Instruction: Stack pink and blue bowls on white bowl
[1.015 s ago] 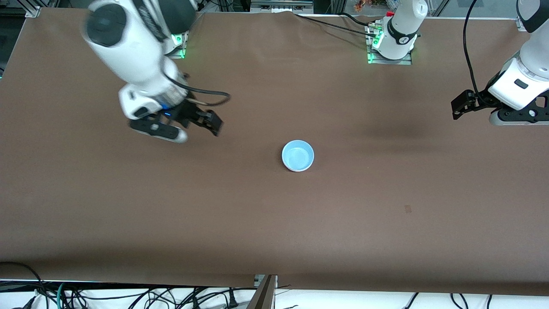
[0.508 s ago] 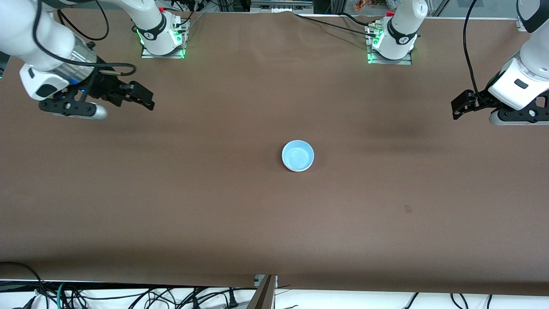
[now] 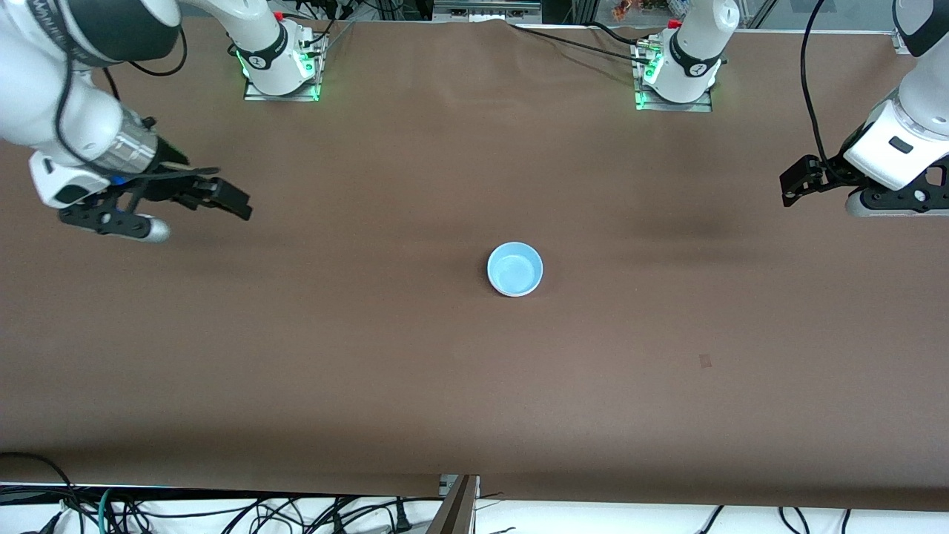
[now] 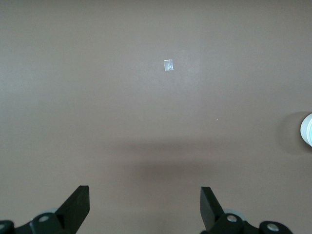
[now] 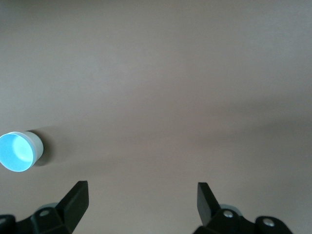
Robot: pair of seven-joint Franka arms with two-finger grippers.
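No text, label, brand, number or sign can be read in any view; round marks on the arm bases at the top of the front view are too small to make out.

One bowl stack [image 3: 514, 268] stands upright on the brown tabletop [image 3: 474, 371], about midway between the two arms' ends. Blue bowl on top: light sky blue, round, mouth up, interior bare, with a soft highlight on its floor. A thin white rim edge shows around its lower outer side, consistent with the white bowl nested beneath; the pink bowl cannot be made out. In the right wrist view the stack [image 5: 19, 151] shows a pale, whitish outer wall under the blue inside. In the left wrist view only a sliver of its rim [image 4: 307, 129] shows at the frame edge.
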